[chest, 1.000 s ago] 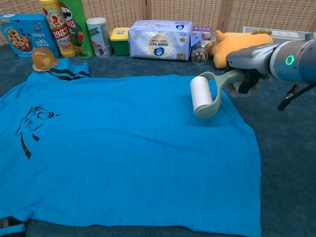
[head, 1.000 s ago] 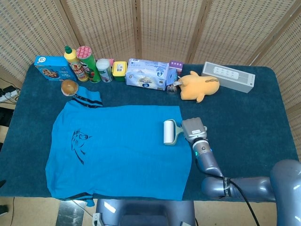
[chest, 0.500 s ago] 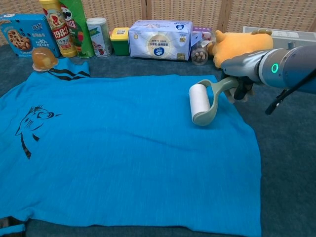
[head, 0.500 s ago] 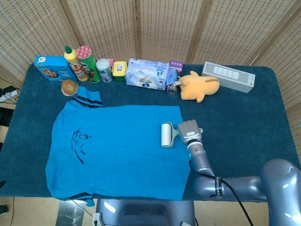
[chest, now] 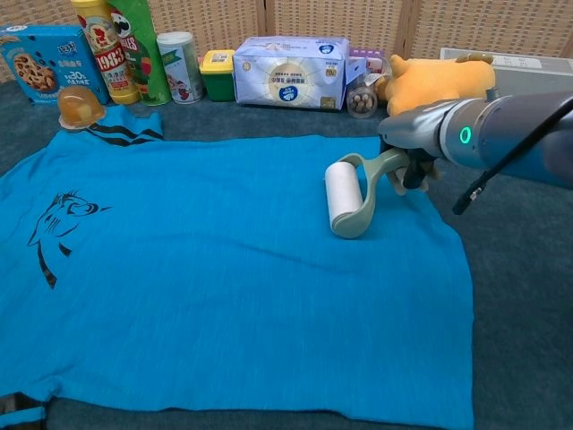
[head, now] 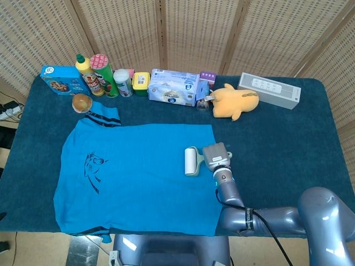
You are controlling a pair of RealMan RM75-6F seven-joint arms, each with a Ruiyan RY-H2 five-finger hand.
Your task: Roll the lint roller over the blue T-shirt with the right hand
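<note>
Chest view: right hand (chest: 407,161) is grasping the sage-green plastic lint roller (chest: 347,192), resting on the flat blue T-shirt (chest: 224,269). Behind the hand, an orange plush toy (chest: 436,79) and a blue tissue pack (chest: 291,73) are sitting.

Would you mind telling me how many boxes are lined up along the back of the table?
3: a blue cookie box at the far left, a tissue box near the middle, and a long grey box at the far right. Smaller ones may be hidden behind these.
</note>
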